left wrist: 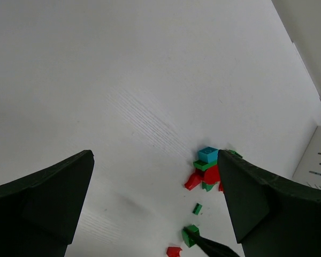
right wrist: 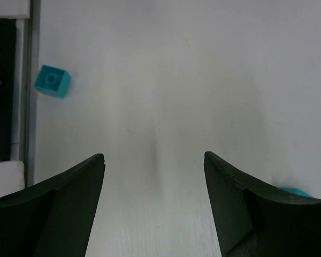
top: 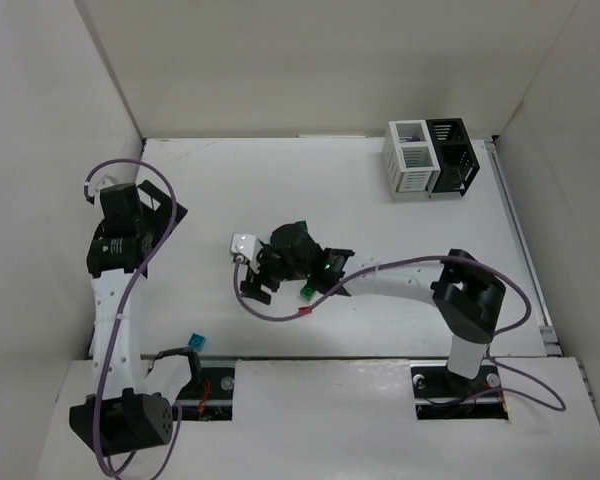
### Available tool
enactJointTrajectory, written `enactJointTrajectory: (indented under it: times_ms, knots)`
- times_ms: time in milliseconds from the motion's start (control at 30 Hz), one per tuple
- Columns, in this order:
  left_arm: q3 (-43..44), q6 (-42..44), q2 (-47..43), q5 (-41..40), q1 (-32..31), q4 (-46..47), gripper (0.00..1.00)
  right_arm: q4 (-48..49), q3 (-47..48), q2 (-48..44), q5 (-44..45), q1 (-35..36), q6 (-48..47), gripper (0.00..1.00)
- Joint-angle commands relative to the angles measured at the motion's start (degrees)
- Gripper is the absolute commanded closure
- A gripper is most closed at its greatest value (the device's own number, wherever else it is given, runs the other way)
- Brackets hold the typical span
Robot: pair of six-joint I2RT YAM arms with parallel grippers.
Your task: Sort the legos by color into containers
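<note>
My right gripper (top: 270,285) is open and empty, low over the middle of the table; in its own view (right wrist: 153,155) only bare table lies between the fingers. A teal lego (right wrist: 52,81) lies ahead to its left near the table's near edge (top: 194,341), and another teal piece (right wrist: 294,191) peeks out behind the right finger. Green legos (top: 307,292) and a red one (top: 303,312) lie by the gripper. My left gripper (top: 150,210) is open and empty at the far left; its view (left wrist: 154,155) shows a pile of red, green and teal legos (left wrist: 206,171). The white container (top: 412,158) and the black container (top: 452,155) stand at the back right.
White walls enclose the table on three sides. A rail (top: 520,240) runs along the right edge. The right arm's purple cable (top: 400,265) trails over the table. The white container's side (left wrist: 315,160) shows at the right of the left wrist view.
</note>
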Motion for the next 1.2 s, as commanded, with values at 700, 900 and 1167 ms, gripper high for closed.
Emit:
enactJointTrajectory:
  times_ms: [700,900,1167]
  knots:
    - [-5.3,3.9,-5.8,-0.8,0.1,0.5,0.00,26.8,3.8,20.3,12.7,19.0,-2.0,0.08]
    - [-5.8,3.9,-7.3,-1.3,0.1,0.5,0.00,29.1,6.7,23.9,15.2,19.5,-2.0,0.08]
    - [-5.8,3.3,-8.5,-1.8,0.1,0.5,0.00,31.9,8.9,26.5,16.5,19.5,0.1,0.08]
